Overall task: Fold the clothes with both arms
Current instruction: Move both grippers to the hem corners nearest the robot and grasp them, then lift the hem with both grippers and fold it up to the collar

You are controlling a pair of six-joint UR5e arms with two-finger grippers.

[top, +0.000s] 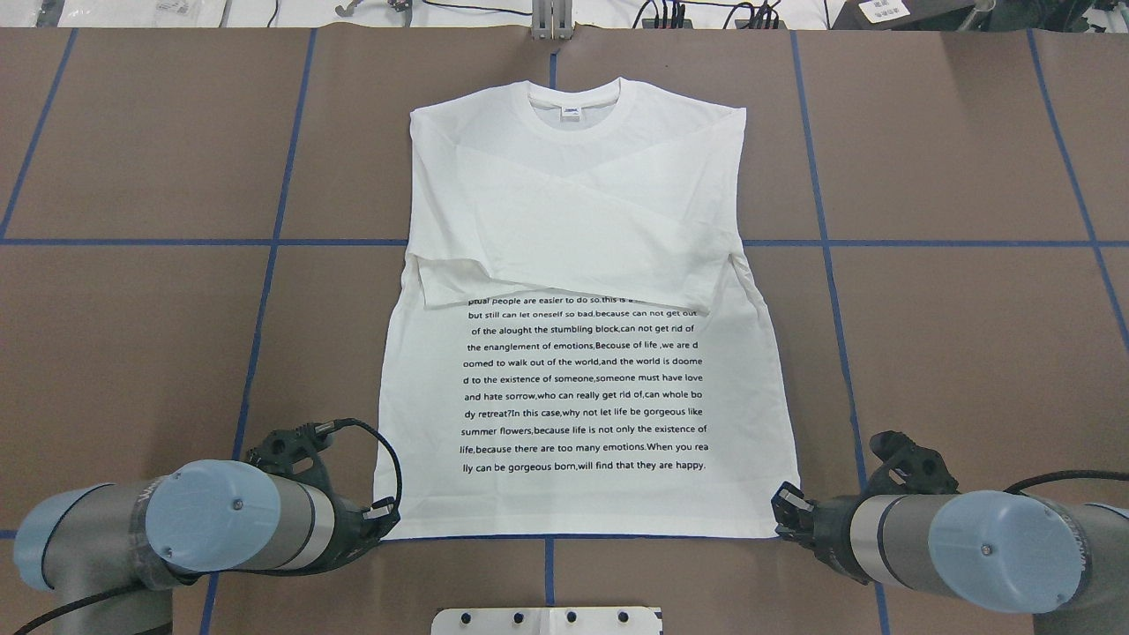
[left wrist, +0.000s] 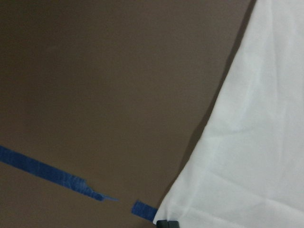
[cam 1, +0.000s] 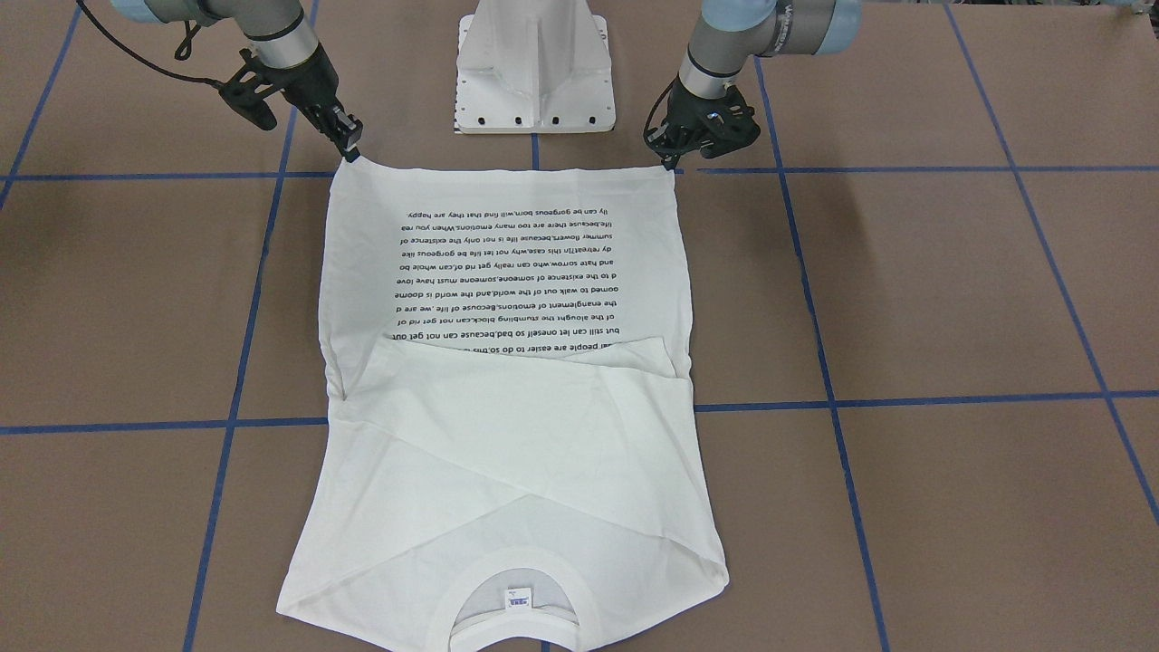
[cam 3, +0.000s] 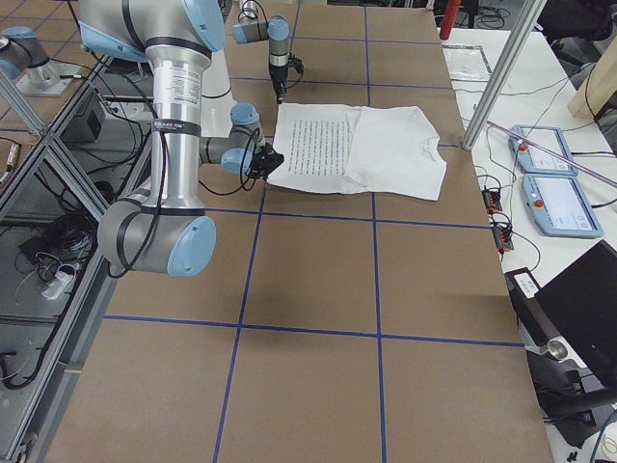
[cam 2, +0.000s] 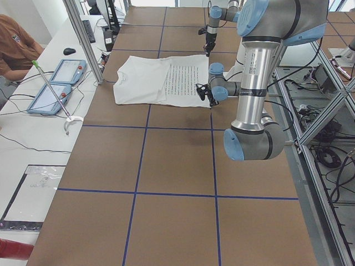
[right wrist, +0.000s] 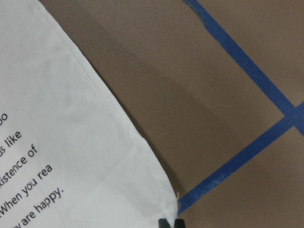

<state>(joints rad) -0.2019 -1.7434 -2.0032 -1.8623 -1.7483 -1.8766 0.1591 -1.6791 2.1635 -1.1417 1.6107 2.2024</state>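
The shirt [top: 582, 265] is lying flat on the worktop [top: 132, 353] with its print [top: 582, 397] facing up. Its collar [top: 573, 99] is sitting at the edge far from the robot, and its hem [top: 573, 532] is running along the near edge. Both sleeves [top: 573, 238] are lying crossed over the chest, so the first stage of the fold is looking done (the side edges are running fairly straight, with no loose cloth sticking out).

The left gripper [top: 385, 513] is sitting low at the hem's left corner, and the right gripper [top: 783, 509] is sitting low at its right corner. Each is showing its fingers drawn together on its corner. In the wrist views only a sliver of fingertip [left wrist: 166, 223] is peeking out under the cloth, so the pinch is probably made rather than plainly seen. Between the two corners the hem is lying taut and straight, and it is not yet rising off the worktop.

By that reading the task is sitting somewhere short of halfway. The sleeves are tucked in and the hem corners are being held. The lengthwise fold is waiting to be made, and it is likely calling for both arms to lift together and carry the hem over the print toward the collar. One more halving may be needed after that to make the bundle compact.
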